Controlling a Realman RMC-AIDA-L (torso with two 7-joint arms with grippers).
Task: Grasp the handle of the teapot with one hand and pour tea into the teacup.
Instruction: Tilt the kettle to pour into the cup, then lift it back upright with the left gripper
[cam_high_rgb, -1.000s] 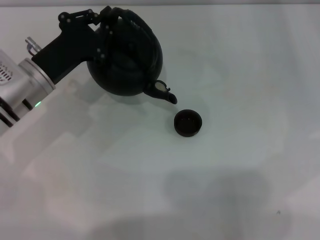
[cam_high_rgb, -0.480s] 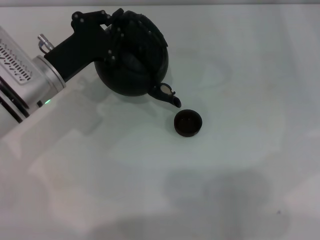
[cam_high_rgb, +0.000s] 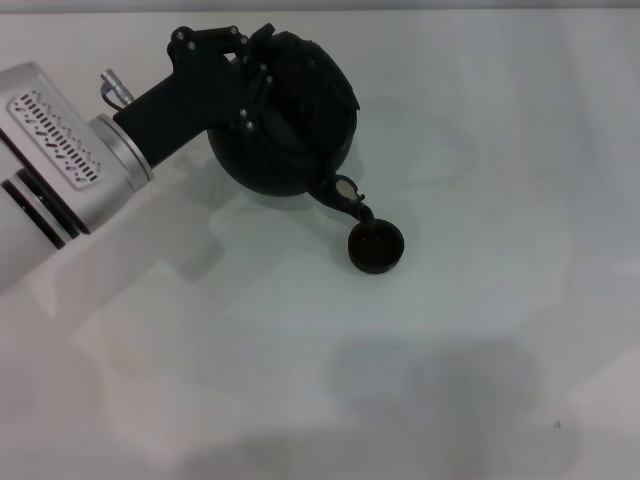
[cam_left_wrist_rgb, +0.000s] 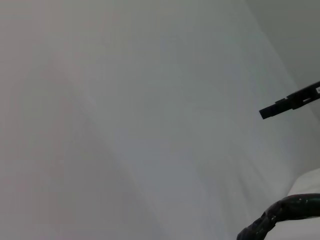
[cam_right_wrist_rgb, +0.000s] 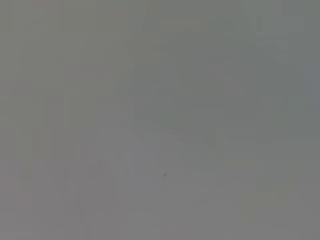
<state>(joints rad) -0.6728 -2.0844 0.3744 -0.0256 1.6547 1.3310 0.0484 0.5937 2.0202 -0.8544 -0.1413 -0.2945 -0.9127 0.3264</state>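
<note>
In the head view the big round black teapot (cam_high_rgb: 290, 130) hangs tilted above the white table, its short spout (cam_high_rgb: 352, 205) pointing down over the rim of the tiny black teacup (cam_high_rgb: 376, 247). My left gripper (cam_high_rgb: 255, 60) is shut on the handle (cam_high_rgb: 300, 55), the dark hoop arching over the pot's top. A rough dark curve of the handle (cam_left_wrist_rgb: 280, 216) also shows at the edge of the left wrist view. The teacup stands upright on the table. The right gripper does not appear in any view.
The white table (cam_high_rgb: 480, 330) spreads out on all sides of the cup. My silver left forearm (cam_high_rgb: 60, 190) reaches in from the left edge. The right wrist view holds only a plain grey surface.
The left gripper has carried the teapot to the right and tipped it further. Its spout has come down from beside the teacup to just over the cup's rim. The cup has stayed put.
</note>
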